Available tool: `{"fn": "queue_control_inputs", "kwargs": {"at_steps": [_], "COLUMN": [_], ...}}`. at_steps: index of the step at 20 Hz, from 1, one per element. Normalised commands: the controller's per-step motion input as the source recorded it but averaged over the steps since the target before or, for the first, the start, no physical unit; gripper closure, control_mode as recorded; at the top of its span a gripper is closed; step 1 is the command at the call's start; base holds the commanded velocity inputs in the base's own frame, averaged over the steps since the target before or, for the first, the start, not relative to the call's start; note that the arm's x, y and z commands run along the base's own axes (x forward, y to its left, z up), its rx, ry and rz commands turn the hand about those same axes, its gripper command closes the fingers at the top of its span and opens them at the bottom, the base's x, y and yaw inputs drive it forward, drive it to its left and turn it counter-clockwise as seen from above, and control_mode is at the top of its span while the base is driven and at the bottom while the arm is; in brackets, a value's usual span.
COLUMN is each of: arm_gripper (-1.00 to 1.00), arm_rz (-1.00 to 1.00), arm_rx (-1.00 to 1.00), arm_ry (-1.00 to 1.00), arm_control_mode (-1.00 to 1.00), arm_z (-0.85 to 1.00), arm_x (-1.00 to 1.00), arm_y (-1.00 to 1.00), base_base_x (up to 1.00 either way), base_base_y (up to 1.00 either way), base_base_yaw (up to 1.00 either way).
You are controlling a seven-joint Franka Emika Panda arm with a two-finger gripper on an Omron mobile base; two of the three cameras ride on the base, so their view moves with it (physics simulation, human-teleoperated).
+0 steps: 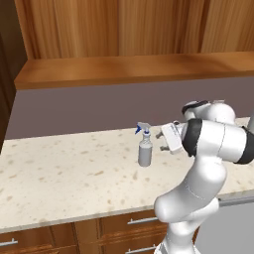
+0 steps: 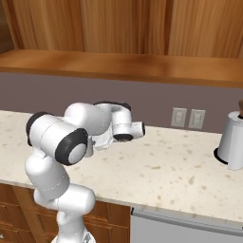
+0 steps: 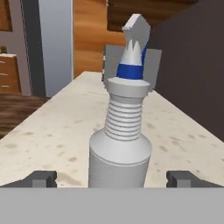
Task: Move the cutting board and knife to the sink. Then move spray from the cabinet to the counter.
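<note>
The spray [image 1: 145,149], a small grey bottle with a white trigger head and blue nozzle, stands upright on the beige speckled counter [image 1: 64,178]. My gripper [image 1: 160,141] hovers just to its right at bottle height, open and pointing at it, not touching. In the hand view the spray [image 3: 120,148] rises close ahead, centred between the two spread fingertips [image 3: 41,178] of the gripper [image 3: 113,179]. The wooden cabinet [image 1: 134,25] hangs above the counter. The cutting board, knife and sink are out of view.
A white paper towel roll stands on the counter at the far right, and two wall outlets [image 2: 188,117] sit on the grey backsplash. Brown drawers [image 1: 119,225] and a grey appliance front [image 1: 228,228] lie below the counter edge.
</note>
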Motion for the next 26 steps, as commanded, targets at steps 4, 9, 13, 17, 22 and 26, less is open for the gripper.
{"fn": "queue_control_inputs", "kwargs": {"at_steps": [4,9,13,17,22,26], "arm_gripper": [-1.00,-1.00,-1.00,-1.00,-1.00,-1.00], "arm_rz": [-0.10,-0.17,-0.14,-0.13,-0.07,-0.04], "arm_rx": [0.00,0.00,-0.03,-0.08,-0.19,-0.22], "arm_ry": [-0.03,-0.06,-0.07,-0.08,-0.07,-0.04], "arm_control_mode": [-1.00,-1.00,-1.00,-1.00,-1.00,-1.00], "arm_z": [0.36,0.64,0.75,0.82,0.89,0.65], "arm_x": [-0.68,-0.87,-0.93,-0.99,-0.98,-0.99], "arm_y": [-0.28,-0.07,-0.08,0.00,0.01,0.16], "base_base_x": [0.00,0.00,0.00,0.00,0.00,0.00], "base_base_y": [0.00,0.00,0.00,0.00,0.00,0.00], "base_base_yaw": [0.00,0.00,0.00,0.00,0.00,0.00]}}
